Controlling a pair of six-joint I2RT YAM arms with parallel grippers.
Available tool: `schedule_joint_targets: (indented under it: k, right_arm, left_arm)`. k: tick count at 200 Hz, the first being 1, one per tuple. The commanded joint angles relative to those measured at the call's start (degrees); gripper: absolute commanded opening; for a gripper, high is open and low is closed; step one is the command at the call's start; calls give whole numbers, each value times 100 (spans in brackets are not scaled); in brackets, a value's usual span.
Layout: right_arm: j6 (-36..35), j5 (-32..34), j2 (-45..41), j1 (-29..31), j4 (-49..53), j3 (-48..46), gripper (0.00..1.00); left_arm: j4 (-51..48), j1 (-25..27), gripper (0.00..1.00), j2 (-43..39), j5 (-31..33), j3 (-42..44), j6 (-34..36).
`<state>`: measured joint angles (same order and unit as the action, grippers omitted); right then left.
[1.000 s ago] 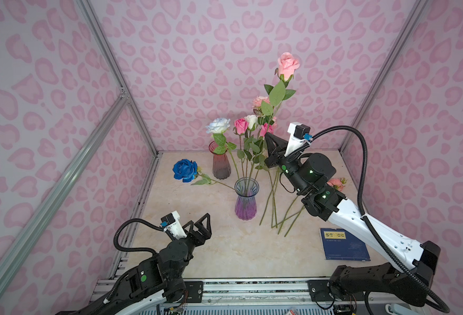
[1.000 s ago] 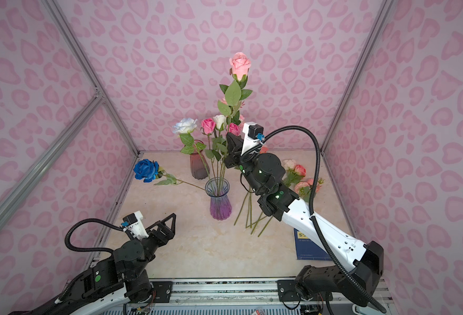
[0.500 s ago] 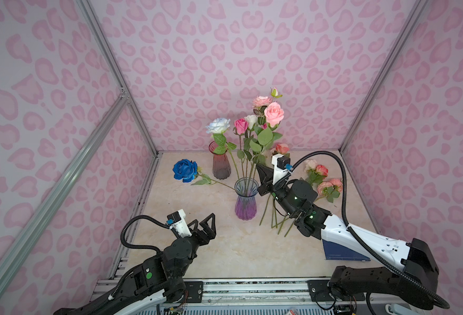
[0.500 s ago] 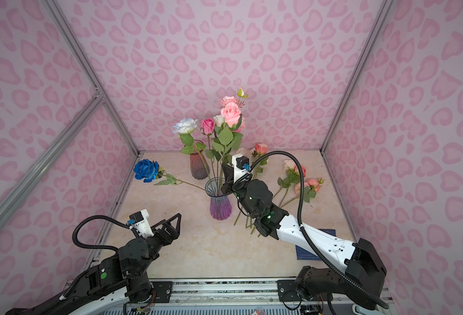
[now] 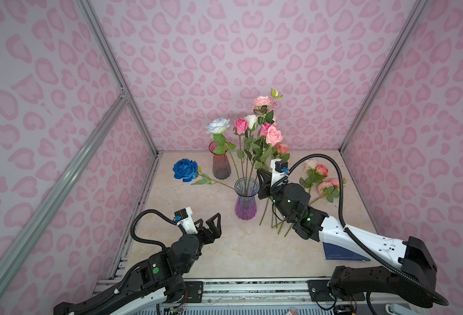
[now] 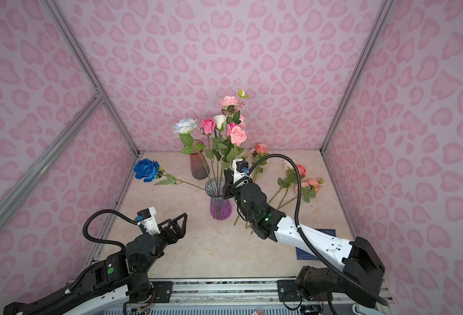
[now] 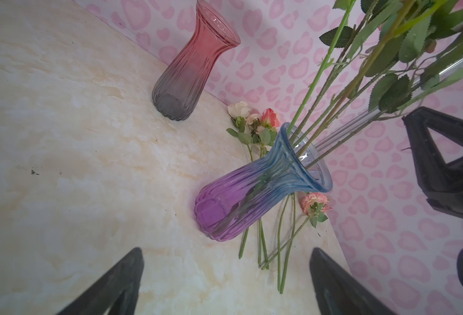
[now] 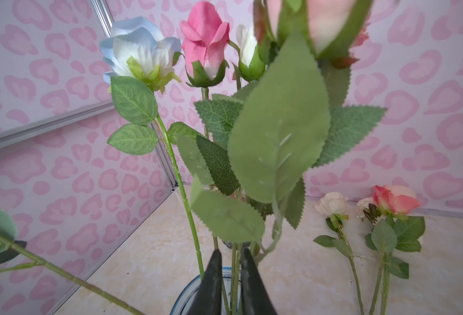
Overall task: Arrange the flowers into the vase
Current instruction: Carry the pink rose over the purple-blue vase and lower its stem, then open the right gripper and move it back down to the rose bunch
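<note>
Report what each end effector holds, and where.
Left end effector: open, empty. Right end effector: jaws close around the lower stem of a pink rose above the purple vase; grip cannot be told.

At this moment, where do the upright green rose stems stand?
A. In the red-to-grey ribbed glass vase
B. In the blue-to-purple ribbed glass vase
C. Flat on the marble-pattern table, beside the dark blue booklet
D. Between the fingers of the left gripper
B: in the left wrist view the green rose stems go down into the mouth of the blue-to-purple ribbed glass vase, while the red-to-grey ribbed glass vase stands empty.
</note>
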<state>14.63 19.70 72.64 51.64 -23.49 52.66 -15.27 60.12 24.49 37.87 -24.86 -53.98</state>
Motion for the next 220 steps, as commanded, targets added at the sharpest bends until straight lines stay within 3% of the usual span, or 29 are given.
schedule_joint_targets:
  k: [1,79,127,178,220]
  right_arm:
    - [230,133,-273,13,239,-124,20]
    - [527,887,-1515,-228,1392,-729,29]
    - [1814,-726,-1155,-2222,2994,-800,32]
    - [2163,-1392,-200,-2984,3352,-809,35]
    - [2241,-1836,694,-3629,3687,-575,42]
  left_arm:
    - [208,0,96,79,-29,-76,-78]
    - [643,-1,96,794,-414,-189,119]
    - [1281,0,96,1984,-1307,-219,-166]
    - [1322,6,99,3438,-2228,-861,-18]
    - [1350,9,100,3902,-2554,-1068,22]
